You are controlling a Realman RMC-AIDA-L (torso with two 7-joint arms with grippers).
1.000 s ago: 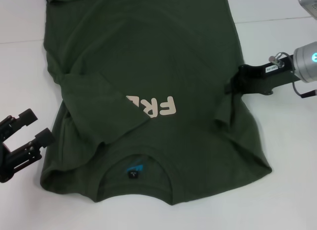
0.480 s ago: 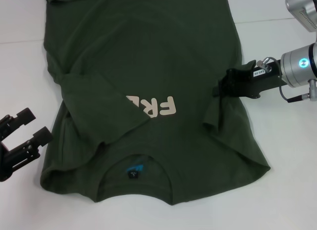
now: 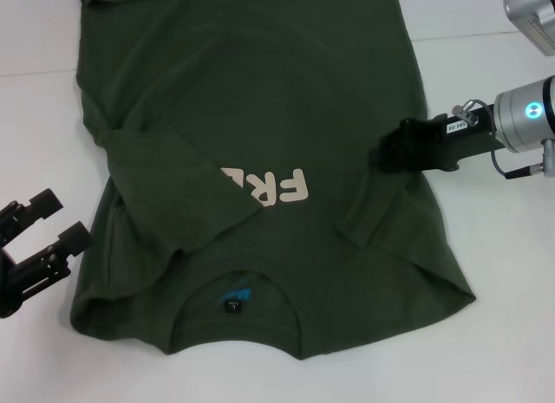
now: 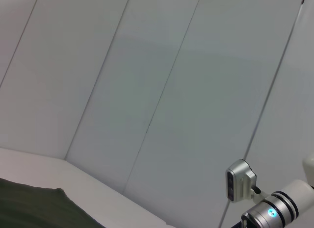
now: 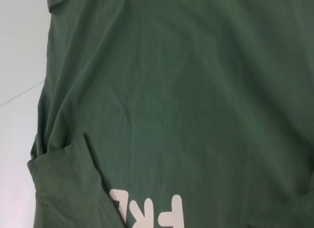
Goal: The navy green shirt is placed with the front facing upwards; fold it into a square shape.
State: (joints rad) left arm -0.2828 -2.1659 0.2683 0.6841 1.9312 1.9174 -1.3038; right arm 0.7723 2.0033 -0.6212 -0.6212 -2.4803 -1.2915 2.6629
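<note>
The navy green shirt (image 3: 260, 100) lies flat on the white table, collar (image 3: 236, 292) nearest me. Its cream print (image 3: 282, 186) is partly covered by the sleeve on my left side (image 3: 173, 186), which is folded across the chest. My right gripper (image 3: 386, 153) is just opening to let go of the shirt's other sleeve (image 3: 368, 217), which lies on the shirt's right side. The right wrist view shows the shirt (image 5: 171, 90) and its print (image 5: 147, 211) below. My left gripper (image 3: 59, 223) stands open off the shirt's near left corner, holding nothing.
White table (image 3: 512, 334) surrounds the shirt on both sides and in front. The left wrist view shows a pale panelled wall (image 4: 147, 90), a corner of the shirt (image 4: 34, 208) and the right arm (image 4: 270, 213) farther off.
My right gripper has moved left toward the shirt's middle, drawing the gripped sleeve inward over the body. The left arm has not moved.
</note>
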